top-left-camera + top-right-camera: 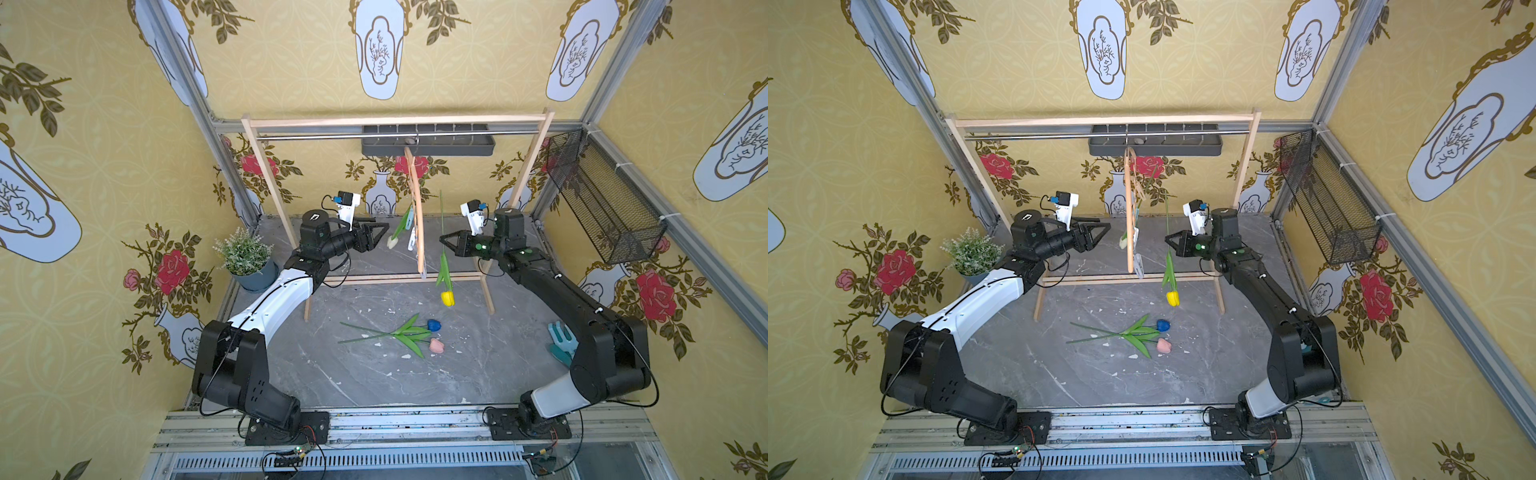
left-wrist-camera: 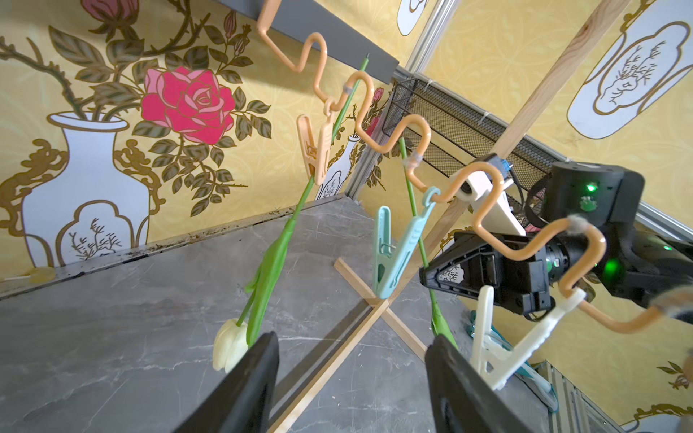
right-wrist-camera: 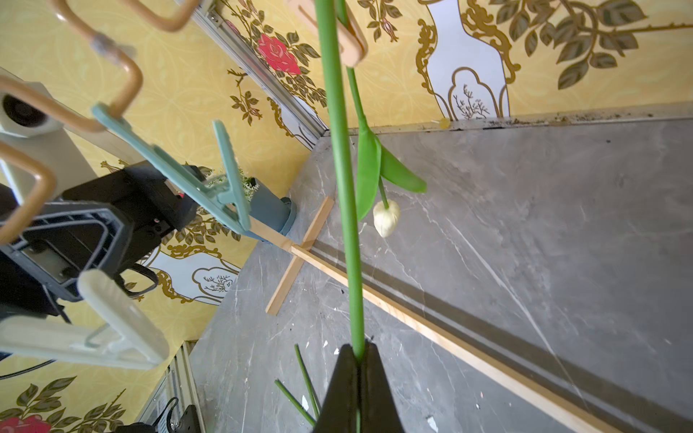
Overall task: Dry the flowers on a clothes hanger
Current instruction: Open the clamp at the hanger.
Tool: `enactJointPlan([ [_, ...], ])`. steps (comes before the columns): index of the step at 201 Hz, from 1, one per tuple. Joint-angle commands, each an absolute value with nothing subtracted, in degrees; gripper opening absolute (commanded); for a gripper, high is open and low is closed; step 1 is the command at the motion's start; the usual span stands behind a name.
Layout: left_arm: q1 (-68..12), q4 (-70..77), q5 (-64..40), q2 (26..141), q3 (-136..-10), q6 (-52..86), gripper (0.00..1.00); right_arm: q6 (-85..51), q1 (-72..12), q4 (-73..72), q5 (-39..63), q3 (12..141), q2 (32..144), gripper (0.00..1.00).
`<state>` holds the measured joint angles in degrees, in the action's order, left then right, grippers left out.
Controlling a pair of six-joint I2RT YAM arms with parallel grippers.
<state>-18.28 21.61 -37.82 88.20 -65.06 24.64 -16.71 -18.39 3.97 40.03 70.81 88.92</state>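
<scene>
The clothes hanger [image 1: 417, 216] [image 1: 1128, 216] hangs edge-on from the rack rail. Its wavy bar [image 2: 375, 112] carries an orange peg [image 2: 317, 150], a light-blue peg [image 2: 393, 255] and a white peg [image 2: 498, 345]. A white tulip [image 1: 392, 242] [image 2: 228, 348] dangles head down from the orange peg. My left gripper [image 1: 384, 232] [image 2: 354, 339] is open and empty, just left of the hanger. My right gripper [image 1: 441, 239] [image 3: 358, 352] is shut on the yellow tulip's stem [image 3: 341, 150]; its head [image 1: 447, 298] hangs down. The stem rises beside the light-blue peg [image 3: 210, 180]. Blue [image 1: 433, 325] and pink [image 1: 436, 345] tulips lie on the floor.
The wooden rack frame [image 1: 399, 121] spans the back, its foot bars on the grey floor. A potted plant [image 1: 247, 257] stands at the left, a black mesh basket [image 1: 602, 199] on the right wall, a dark tray [image 1: 428, 141] behind the rail, and a teal garden tool [image 1: 561, 343] by the right arm.
</scene>
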Motion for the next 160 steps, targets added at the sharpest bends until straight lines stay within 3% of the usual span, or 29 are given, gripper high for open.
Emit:
enactJointPlan([
  [1, -18.13, 27.93, -42.55, 89.53, -64.61, 24.96, 0.67, -13.59, -19.17, 5.32, 43.22, 73.85, 90.4, 0.0],
  [68, -18.11, 33.07, -45.65, 92.75, -65.75, 26.05, 0.68, -9.69, -22.38, 10.79, 44.81, 83.62, 96.37, 0.0],
  [160, -18.11, 36.49, -51.89, 96.21, -67.88, 27.22, 0.68, -7.98, -23.99, 13.44, 46.91, 86.66, 98.55, 0.0],
])
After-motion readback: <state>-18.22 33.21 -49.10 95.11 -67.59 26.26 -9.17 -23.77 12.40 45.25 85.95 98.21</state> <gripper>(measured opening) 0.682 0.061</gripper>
